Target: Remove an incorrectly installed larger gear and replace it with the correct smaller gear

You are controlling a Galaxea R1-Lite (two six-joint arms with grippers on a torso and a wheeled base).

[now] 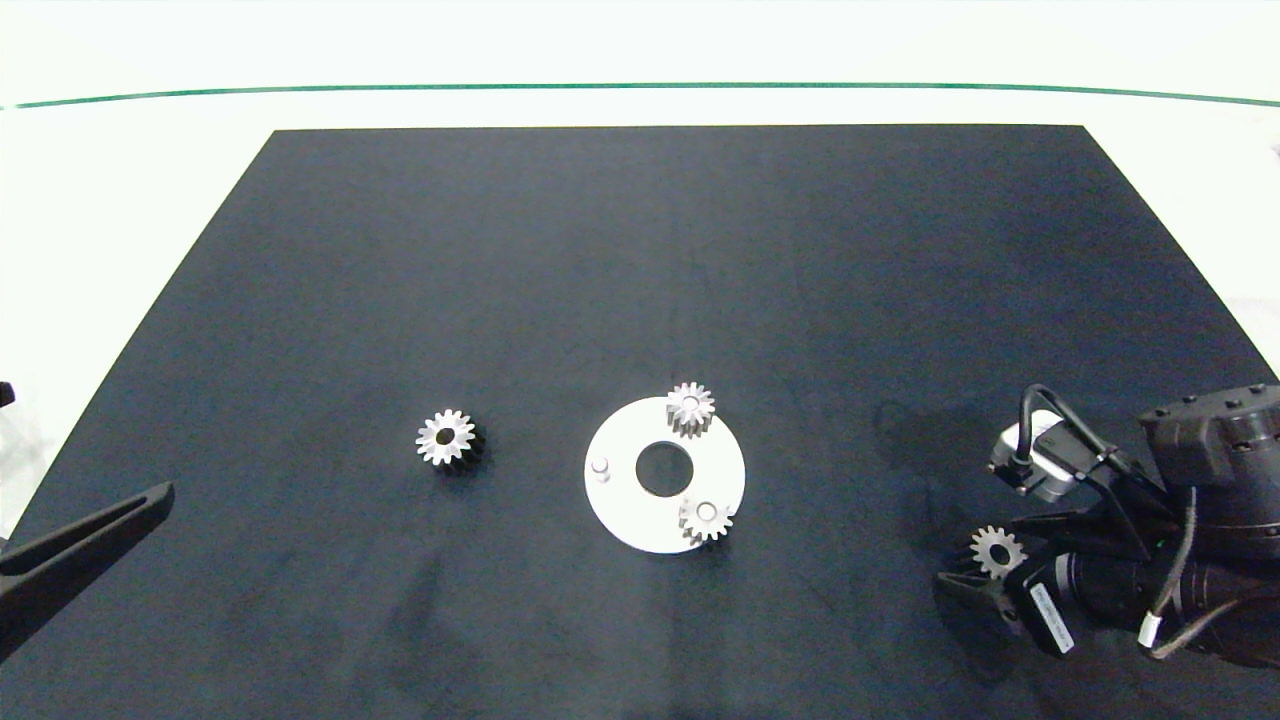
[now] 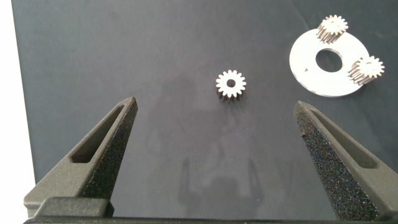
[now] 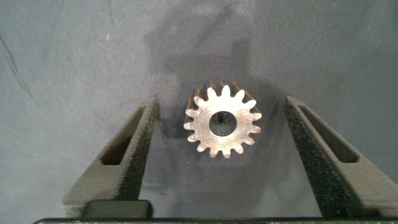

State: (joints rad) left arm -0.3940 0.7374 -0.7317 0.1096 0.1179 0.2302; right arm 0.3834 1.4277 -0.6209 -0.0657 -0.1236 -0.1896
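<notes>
Dark mat (image 1: 640, 250) underneath. Small gear (image 3: 222, 121) flat between my right gripper (image 3: 221, 155) fingers, spread, untouched. Big gear (image 1: 447, 438) lies mid-left, ahead of my left gripper (image 2: 217, 130), gaping wide, nearer it.

Bright even light, soft shadows (mat (image 1: 640, 250)), sharp

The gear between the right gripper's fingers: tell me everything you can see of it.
The gear is silver metal with pointed teeth, a bright flat face turned up and an open round hole at its centre. It lies flat on the dark mat, at its near right, away from the white disc. The right gripper is open around it; a gap shows on each side, so neither finger touches it.
</notes>
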